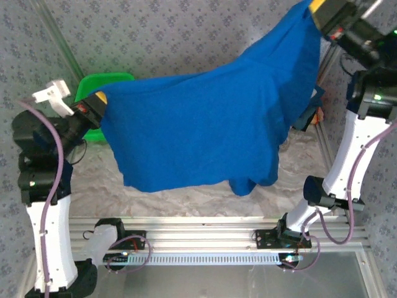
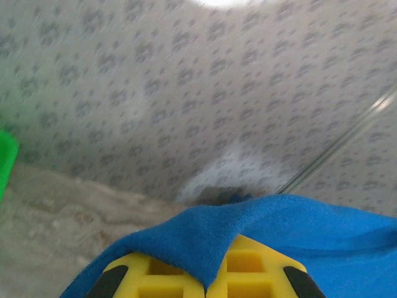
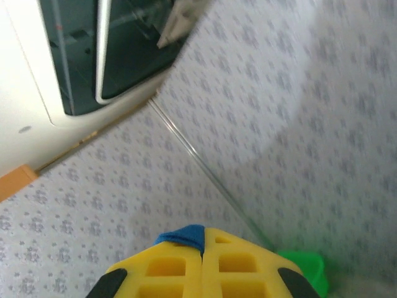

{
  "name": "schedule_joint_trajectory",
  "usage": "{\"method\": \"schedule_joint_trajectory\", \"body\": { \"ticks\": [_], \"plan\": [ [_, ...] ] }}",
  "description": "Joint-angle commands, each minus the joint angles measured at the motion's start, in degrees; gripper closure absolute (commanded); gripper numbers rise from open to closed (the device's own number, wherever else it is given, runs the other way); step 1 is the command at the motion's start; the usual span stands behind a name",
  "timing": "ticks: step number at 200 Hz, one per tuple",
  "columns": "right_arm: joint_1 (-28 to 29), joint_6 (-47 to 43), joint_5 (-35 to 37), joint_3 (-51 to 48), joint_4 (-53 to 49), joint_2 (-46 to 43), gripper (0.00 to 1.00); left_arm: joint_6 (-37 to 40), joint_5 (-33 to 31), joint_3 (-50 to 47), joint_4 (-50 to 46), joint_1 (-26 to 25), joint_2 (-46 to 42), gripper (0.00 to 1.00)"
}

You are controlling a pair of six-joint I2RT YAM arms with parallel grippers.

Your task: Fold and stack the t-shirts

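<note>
Nearest me, both arm bases sit on the rail at the bench's (image 1: 186, 197) front edge. The pale bench top beyond them is bare along the front.

Above it hangs the blue shirt (image 1: 198, 124), spread wide between the two hands, plain side toward the top camera. Its low edge droops over mid-bench, and one corner sags lowest right of centre. From above I cannot tell whether that corner touches the bench.

Left hand (image 1: 93, 108): raised at the left side and clamped shut on the shirt's left edge. In the left wrist view a fold of blue cloth is pinched between the yellow fingers (image 2: 155, 273) and spills out to the right.

Right hand (image 1: 325, 17): higher and farther back, at the top right, and closed tight on the shirt's other end. In the right wrist view a small tuft of blue sticks up from the seam where the fingers meet.

A dark scrap (image 1: 308, 115) with a bit of orange peeks past the shirt's right edge, probably more cloth.

Farthest back, the green basket (image 1: 102, 82) sits behind the left hand, partly hidden by the shirt. Behind it is the patterned backdrop (image 1: 186, 37).
</note>
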Motion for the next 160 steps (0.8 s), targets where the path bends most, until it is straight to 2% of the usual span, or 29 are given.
{"method": "schedule_joint_trajectory", "body": {
  "ticks": [1,22,55,92,127,160],
  "plan": [
    [3.6,-12.2,1.6,-6.3,-13.6,0.4,1.0,-1.6,-4.1,-3.9,-1.7,-0.1,-0.9,1.0],
    [6.0,-19.9,5.0,-11.7,-21.7,0.1,1.0,-3.7,-4.6,-8.5,-4.3,-0.1,-1.2,1.0],
    [6.8,-24.4,7.0,-20.4,-25.7,-2.0,1.0,-6.8,-3.1,-13.9,-7.4,-0.1,-1.9,1.0],
    [7.7,-34.6,11.1,-25.5,-35.7,-3.4,1.0,-10.4,-2.0,-18.9,-13.9,-0.1,-2.7,1.0],
    [8.1,-38.4,14.3,-34.4,-39.2,-6.2,1.0,-12.5,-0.1,-27.2,-15.5,-1.3,-3.2,1.0],
    [7.7,-42.5,19.0,-37.6,-44.3,-6.0,1.0,-11.6,0.7,-31.6,-16.4,-4.7,1.8,1.0]
  ]
}}
